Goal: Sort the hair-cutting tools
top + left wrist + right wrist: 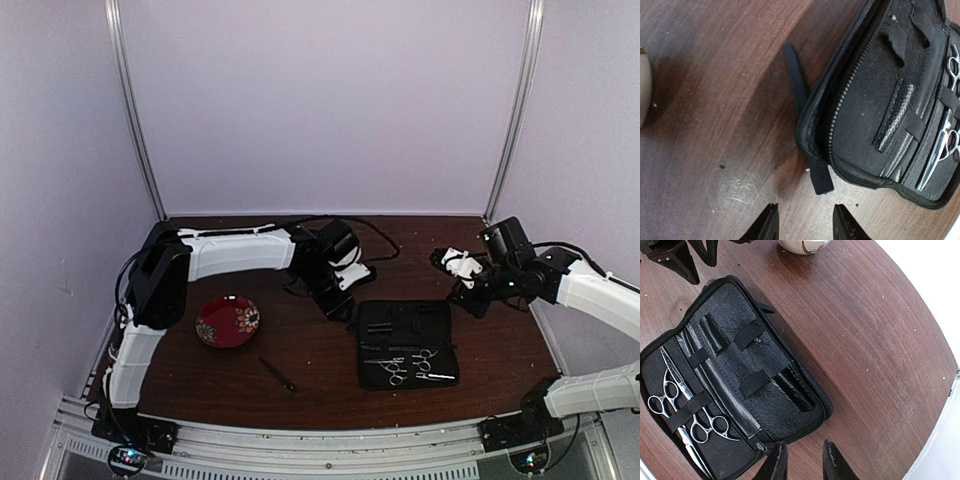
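Both scissors sit inside the open black case (771, 365), tucked flat under an elastic strap in its nearer half. The longer scissors (676, 381) lie beside the smaller scissors (690, 444), blades pointing opposite ways. The thin black stick (277, 374) lies by itself on the bare table (320, 345), between the red plate (228, 321) and the case and touching neither.

The left gripper (807, 225) hovers over the wood at the case's left edge, fingers parted and empty. The right gripper (802, 465) hangs past the case's other end with a narrower gap, also holding nothing.

The scissors look stiff, slick and fairly light. The shank just ahead of the rings is likely the surest hold, since polished blades would slip between the pads. The strap means each pair probably has to slide out lengthwise, not lift straight up. The stick is slight and may skid or roll (it offers almost no height above the wood), so a pinch across its middle, fingertips down to the table, seems best.

A flat black strip (801, 107) pokes from under the case's edge; whether it is a tool or part of the case cannot be told
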